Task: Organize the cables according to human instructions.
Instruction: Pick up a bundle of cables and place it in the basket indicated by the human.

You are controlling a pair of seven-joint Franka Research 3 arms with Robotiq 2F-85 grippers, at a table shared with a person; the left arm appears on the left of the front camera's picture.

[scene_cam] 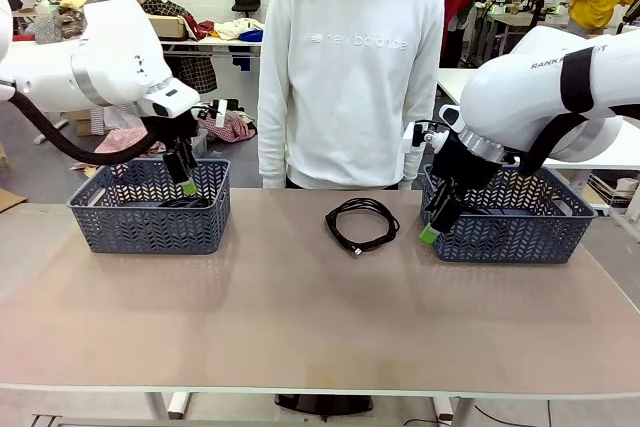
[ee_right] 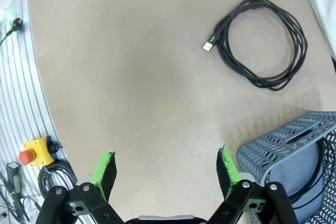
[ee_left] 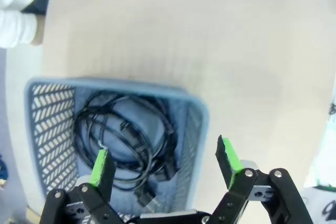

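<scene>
A coiled cable [scene_cam: 361,224] lies flat near the table's [scene_cam: 300,327] far edge, plug end pointing toward the near edge, while the left gripper [scene_cam: 186,179] and right gripper [scene_cam: 432,227] both hang open.

one cable [scene_cam: 361,224] lies on the table [scene_cam: 300,327] between two baskets [scene_cam: 150,209].

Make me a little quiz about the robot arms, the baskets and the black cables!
1. True or false: a coiled cable lies on the table between the two baskets.
2. What lies inside the left basket? A) cables B) a cup C) nothing
3. Fill in: the left gripper and right gripper both have their jaws ____.

Key: 1 true; 2 A; 3 open.
</scene>
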